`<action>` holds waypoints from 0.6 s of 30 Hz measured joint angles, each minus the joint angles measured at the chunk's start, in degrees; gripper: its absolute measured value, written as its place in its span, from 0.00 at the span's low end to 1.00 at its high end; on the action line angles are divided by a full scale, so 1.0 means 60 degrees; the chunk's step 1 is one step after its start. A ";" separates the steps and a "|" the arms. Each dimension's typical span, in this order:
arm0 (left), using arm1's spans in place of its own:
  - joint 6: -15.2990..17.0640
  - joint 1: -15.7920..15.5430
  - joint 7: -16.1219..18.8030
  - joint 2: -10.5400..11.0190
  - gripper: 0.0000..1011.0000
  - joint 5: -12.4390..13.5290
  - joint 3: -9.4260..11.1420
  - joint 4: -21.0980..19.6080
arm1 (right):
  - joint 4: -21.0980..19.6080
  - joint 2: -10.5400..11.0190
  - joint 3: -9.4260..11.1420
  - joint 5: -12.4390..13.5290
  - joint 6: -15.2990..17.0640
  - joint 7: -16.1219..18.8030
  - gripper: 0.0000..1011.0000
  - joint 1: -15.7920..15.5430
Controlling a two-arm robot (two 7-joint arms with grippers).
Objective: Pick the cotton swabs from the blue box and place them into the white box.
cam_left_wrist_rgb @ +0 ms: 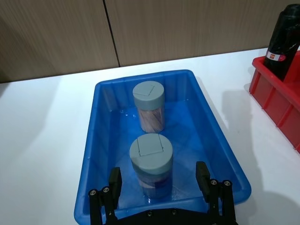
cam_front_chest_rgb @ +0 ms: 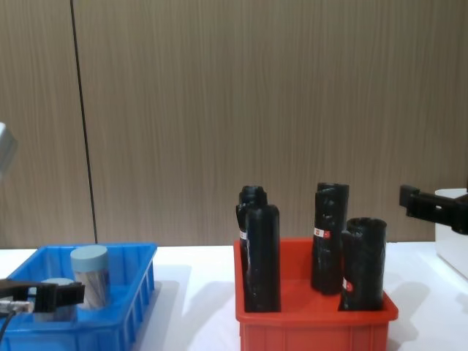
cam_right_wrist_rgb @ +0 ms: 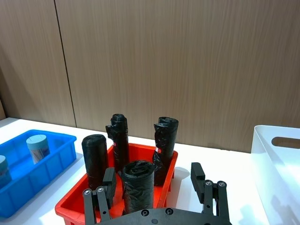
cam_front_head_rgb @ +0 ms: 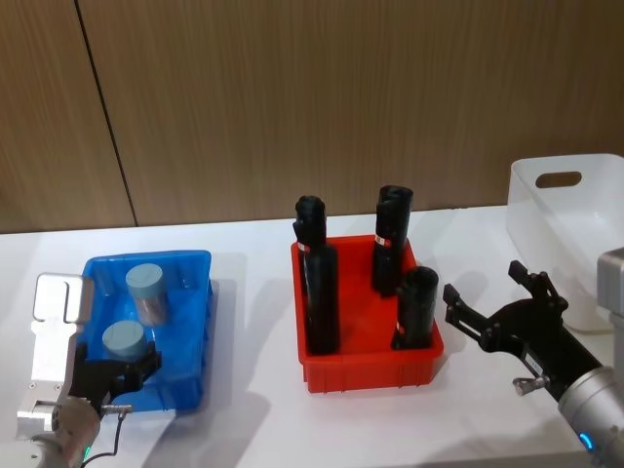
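Left gripper sits spread wide around the near cotton swabs tub, not squeezing it, low in the blue box. The second tub stands just behind. Right gripper hangs open and empty beside the red bin, with the white box further right.

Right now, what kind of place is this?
Probably a robot sorting test bench: a white table before a wood-panelled wall holds a blue box, a red bin and a white box, the left gripper at the blue box.
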 joint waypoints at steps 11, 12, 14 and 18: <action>0.0144 -0.0387 -0.0130 -0.0254 0.99 0.0101 -0.0052 0.0692 | 0.0000 0.0001 0.0000 0.0000 0.0000 0.0000 0.99 0.0000; 0.0150 -0.0417 -0.0147 -0.0271 0.99 0.0117 -0.0055 0.0738 | 0.0000 0.0000 0.0000 0.0000 0.0000 0.0000 0.99 0.0000; 0.0172 -0.0544 -0.0232 -0.0343 0.99 0.0206 -0.0063 0.0925 | 0.0000 0.0000 0.0000 0.0000 0.0000 0.0000 0.99 0.0000; 0.0189 -0.0740 -0.0368 -0.0447 0.99 0.0327 -0.0075 0.1171 | 0.0000 0.0001 0.0001 0.0000 0.0000 0.0000 0.99 0.0000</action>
